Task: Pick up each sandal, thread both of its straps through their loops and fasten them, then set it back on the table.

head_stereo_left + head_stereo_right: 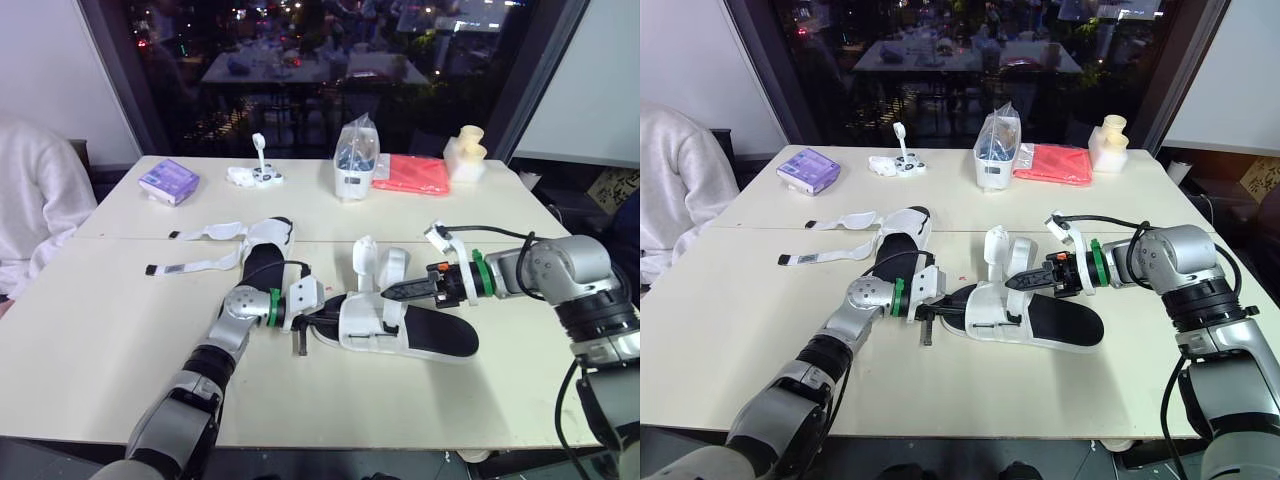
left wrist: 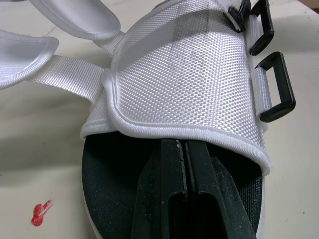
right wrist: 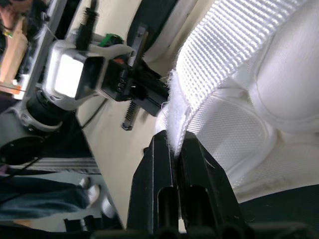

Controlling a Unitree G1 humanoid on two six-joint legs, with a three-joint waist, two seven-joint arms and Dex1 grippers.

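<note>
The nearer sandal (image 1: 410, 335) is seen lying on the tabletop (image 1: 100, 330) at the centre of the head views, black footbed up, with its white woven upper toward the left end. The left pincer (image 2: 183, 145) is held narrow, its two fingers pressed together with nothing seen between them. Its tips are tucked under the edge of that upper, on the footbed (a red smear (image 2: 41, 213) is marked on the tabletop just beside this end). Two black loops (image 2: 275, 87) are fixed along the side of the upper. The right pincer (image 3: 174, 138) is closed on a strap (image 3: 219, 45) of the same sandal, the fuzzy edge being pinched between the fingers, and the strap is raised above the sandal. The second sandal (image 1: 262, 250) is laid farther back, left of centre, with its straps spread flat toward the left of the frame
</note>
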